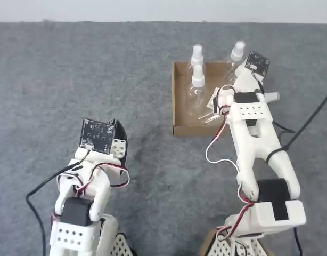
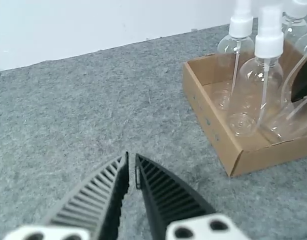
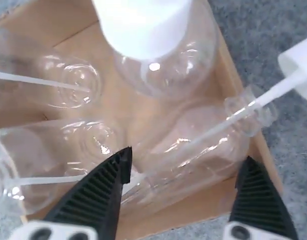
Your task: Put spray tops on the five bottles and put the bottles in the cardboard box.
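The cardboard box stands at the table's back right and holds several clear bottles. Three of them stand upright with white spray tops on. My right gripper hangs open just above the box with nothing gripped. Under it a bottle lies tilted against the box wall. Its spray top sits loose, the tube in the neck and the head lifted off it, past the box edge. My left gripper is shut and empty over bare carpet, well short of the box.
Grey carpet covers the table, with open room left of the box. The right arm reaches over the box's right side. A white wall bounds the far edge.
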`<act>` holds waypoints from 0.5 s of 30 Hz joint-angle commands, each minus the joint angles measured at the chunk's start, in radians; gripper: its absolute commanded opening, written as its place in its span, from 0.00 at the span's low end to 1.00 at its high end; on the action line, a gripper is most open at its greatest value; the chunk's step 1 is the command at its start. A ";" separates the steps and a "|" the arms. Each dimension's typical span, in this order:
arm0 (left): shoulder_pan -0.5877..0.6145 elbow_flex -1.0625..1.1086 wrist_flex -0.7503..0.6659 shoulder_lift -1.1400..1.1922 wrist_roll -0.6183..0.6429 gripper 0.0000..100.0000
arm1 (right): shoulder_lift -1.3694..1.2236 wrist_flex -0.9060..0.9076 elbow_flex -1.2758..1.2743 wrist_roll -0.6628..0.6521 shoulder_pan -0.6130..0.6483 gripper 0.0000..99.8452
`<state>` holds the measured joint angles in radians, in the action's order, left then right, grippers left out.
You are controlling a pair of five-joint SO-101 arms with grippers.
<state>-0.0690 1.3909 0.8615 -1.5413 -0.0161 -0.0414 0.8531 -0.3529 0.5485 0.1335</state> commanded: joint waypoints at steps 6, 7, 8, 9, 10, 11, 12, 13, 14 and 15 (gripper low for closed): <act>0.003 -0.004 -0.028 -0.015 -0.006 0.01 | 0.002 -0.012 0.005 0.003 -0.076 0.27; 0.003 -0.004 -0.028 -0.015 -0.006 0.01 | 0.007 -0.016 -0.006 0.003 -0.079 0.27; 0.003 -0.004 -0.028 -0.015 -0.006 0.01 | 0.010 -0.018 -0.012 0.003 -0.081 0.27; 0.003 -0.004 -0.028 -0.015 -0.006 0.01 | 0.010 -0.025 -0.018 0.003 -0.081 0.27; 0.003 -0.004 -0.028 -0.015 -0.006 0.01 | 0.010 -0.033 -0.026 0.003 -0.081 0.27; 0.003 -0.004 -0.028 -0.015 -0.006 0.01 | 0.010 -0.041 -0.032 0.003 -0.082 0.27; 0.003 -0.004 -0.028 -0.015 -0.006 0.01 | 0.010 -0.051 -0.038 0.003 -0.082 0.27; 0.003 -0.004 -0.028 -0.015 -0.006 0.01 | 0.010 -0.061 -0.044 0.003 -0.082 0.27; 0.003 -0.004 -0.028 -0.015 -0.006 0.01 | 0.010 -0.067 -0.048 0.003 -0.082 0.27; 0.003 -0.004 -0.028 -0.015 -0.006 0.01 | 0.010 -0.073 -0.051 0.003 -0.081 0.27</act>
<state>-0.0690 1.3909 0.8615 -1.5413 -0.0161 -0.0414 0.8071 -0.3928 0.5501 0.0798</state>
